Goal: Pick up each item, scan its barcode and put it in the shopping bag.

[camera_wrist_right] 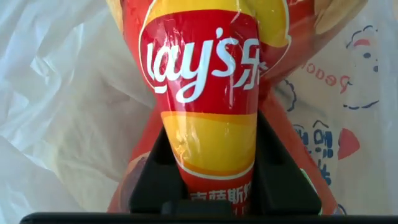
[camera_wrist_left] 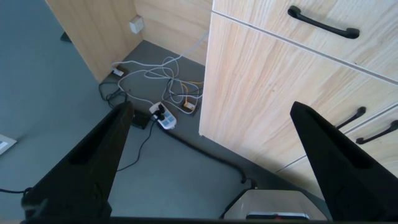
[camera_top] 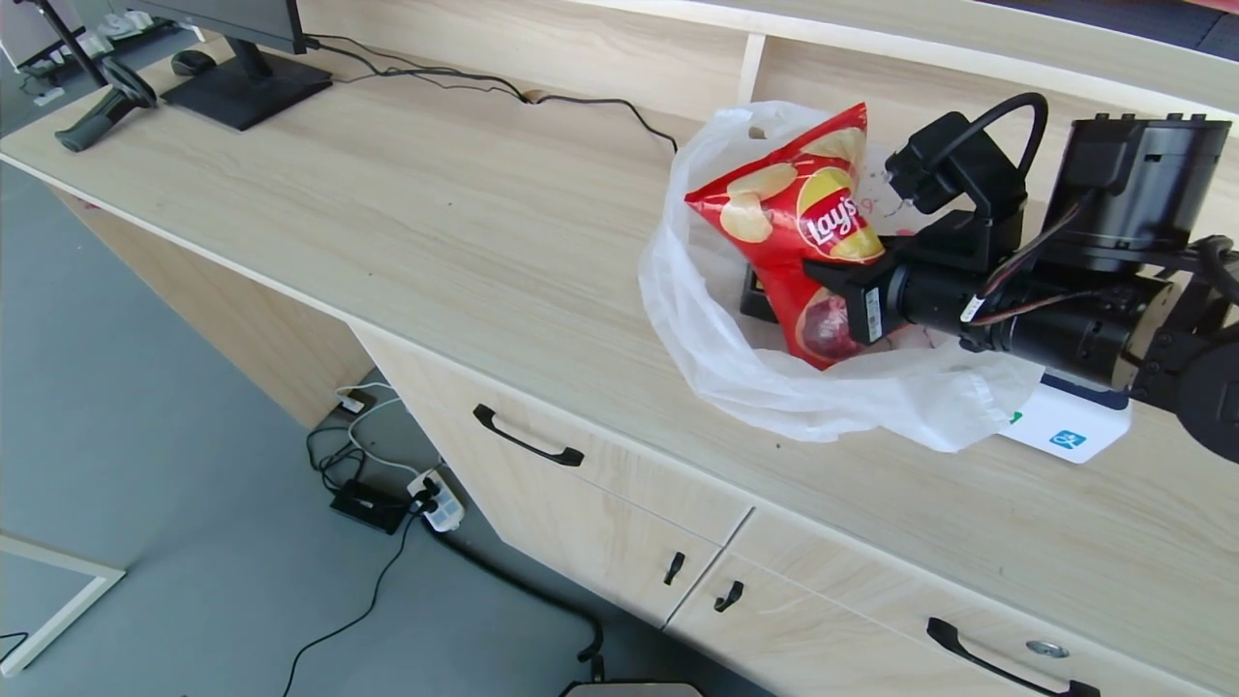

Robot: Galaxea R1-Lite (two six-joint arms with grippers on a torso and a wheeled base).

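Note:
A red chip bag (camera_top: 799, 227) stands tilted in the mouth of the white plastic shopping bag (camera_top: 774, 387) on the wooden counter. My right gripper (camera_top: 842, 295) is shut on the chip bag's lower half, inside the shopping bag's opening. In the right wrist view the chip bag (camera_wrist_right: 205, 93) is pinched between the black fingers (camera_wrist_right: 152, 168), with the white shopping bag (camera_wrist_right: 68, 112) behind it. My left gripper (camera_wrist_left: 208, 162) hangs low beside the cabinet, open with nothing between its fingers (camera_wrist_left: 93, 162), above the grey floor.
A dark flat item (camera_top: 757, 295) lies inside the bag under the chips. A white box (camera_top: 1070, 421) sits beside the bag. A monitor stand (camera_top: 247, 87) and cables are at the counter's far left. Drawers with black handles (camera_top: 528, 436) front the counter.

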